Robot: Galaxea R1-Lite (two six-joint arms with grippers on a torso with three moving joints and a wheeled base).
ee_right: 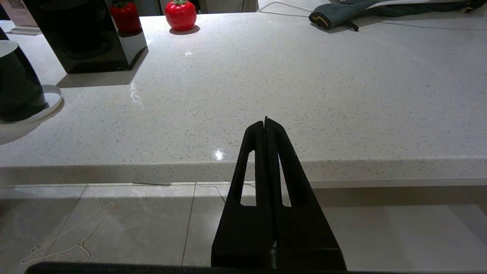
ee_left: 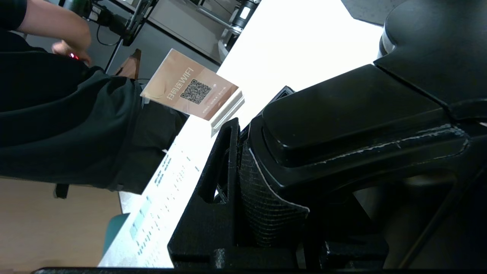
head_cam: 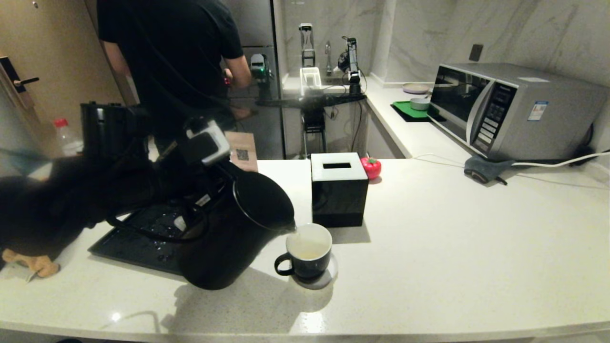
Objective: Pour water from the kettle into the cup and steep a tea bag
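The matte-black kettle [head_cam: 228, 238] hangs tilted over the counter, its spout dipping over the rim of the cup [head_cam: 307, 259]. My left gripper [head_cam: 193, 207] is shut on the kettle's loop handle [ee_left: 354, 114]; in the left wrist view the gripper [ee_left: 247, 167] presses its ribbed pad against that handle. The black cup stands on a round coaster [head_cam: 329, 276], and yellowish water [head_cam: 307, 248] lies in its white inside. The cup [ee_right: 17, 87] also shows in the right wrist view. My right gripper [ee_right: 266, 121] is shut and empty, parked at the counter's front edge. No tea bag is in view.
A black cube tissue box [head_cam: 338, 190] stands just behind the cup, a red tomato-shaped object [head_cam: 371, 167] beside it. A wet black tray [head_cam: 138, 238] lies left of the kettle. A microwave [head_cam: 514, 109] and grey cloth [head_cam: 481, 167] sit far right. A person stands behind.
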